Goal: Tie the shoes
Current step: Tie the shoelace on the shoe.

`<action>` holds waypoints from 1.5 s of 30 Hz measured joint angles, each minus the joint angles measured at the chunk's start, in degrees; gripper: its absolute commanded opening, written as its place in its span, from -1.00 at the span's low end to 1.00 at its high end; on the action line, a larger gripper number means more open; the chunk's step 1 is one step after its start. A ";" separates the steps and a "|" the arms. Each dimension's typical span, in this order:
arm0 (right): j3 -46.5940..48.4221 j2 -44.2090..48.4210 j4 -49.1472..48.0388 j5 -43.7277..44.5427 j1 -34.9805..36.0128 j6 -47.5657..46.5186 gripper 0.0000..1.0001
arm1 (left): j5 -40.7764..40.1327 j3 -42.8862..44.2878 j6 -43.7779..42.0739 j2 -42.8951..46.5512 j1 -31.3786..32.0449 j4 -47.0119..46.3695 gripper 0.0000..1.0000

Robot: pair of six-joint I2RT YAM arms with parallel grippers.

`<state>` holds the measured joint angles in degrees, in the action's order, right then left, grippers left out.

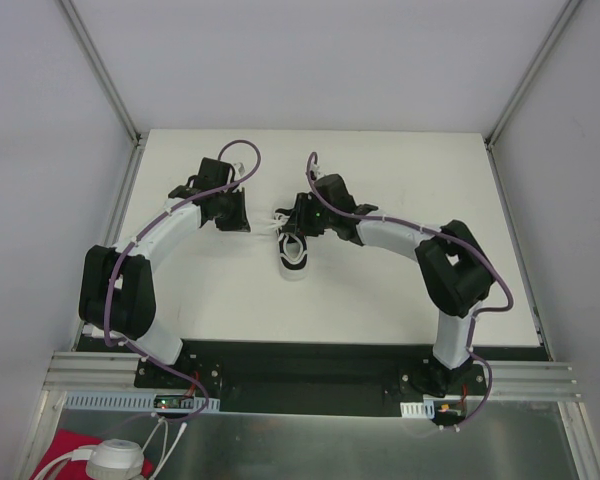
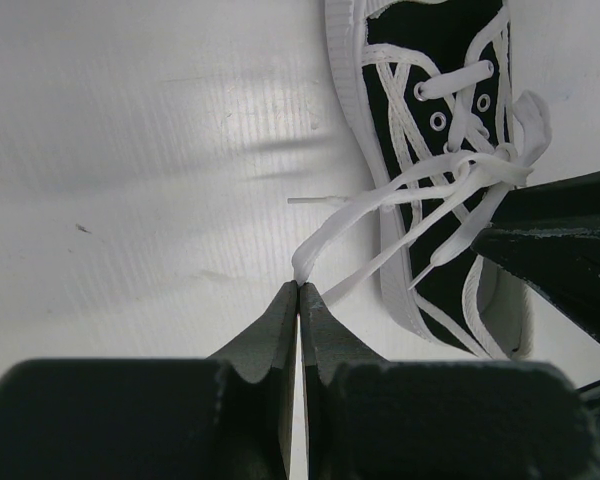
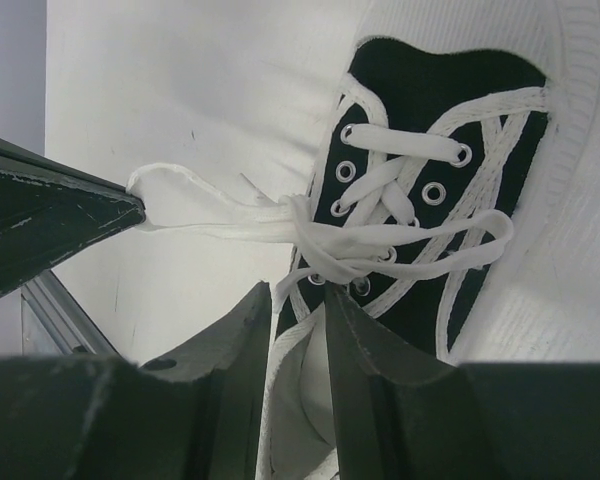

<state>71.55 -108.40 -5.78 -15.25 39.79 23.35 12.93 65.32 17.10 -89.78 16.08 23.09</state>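
A black sneaker [image 1: 293, 254] is lying at the middle of the table [image 1: 380, 300], toe pointing away. Just left of it, the left tool [image 2: 298, 288] is clamping a white lace [image 2: 380, 205] tight. The right tool [image 3: 298, 330] is straddling the front of the collar, jaws narrow; whether it is gripping cannot be told. Bare table is showing all around.
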 measured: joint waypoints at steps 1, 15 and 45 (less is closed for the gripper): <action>-0.24 0.20 -0.17 0.09 0.02 0.02 -0.36 | 0.00 0.00 0.00 0.00 0.00 0.00 -1.00; -0.98 1.97 -1.88 1.31 0.33 0.17 -0.35 | 0.00 -0.02 0.00 0.00 0.00 0.00 -1.00; 0.61 -0.74 -1.68 0.90 0.50 1.70 -0.61 | 0.00 -0.35 -0.02 0.11 0.00 0.02 -1.00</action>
<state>72.16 -109.14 -7.46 -14.35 40.29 25.06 12.93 64.97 17.08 -89.67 16.08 23.11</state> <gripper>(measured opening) 0.168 0.006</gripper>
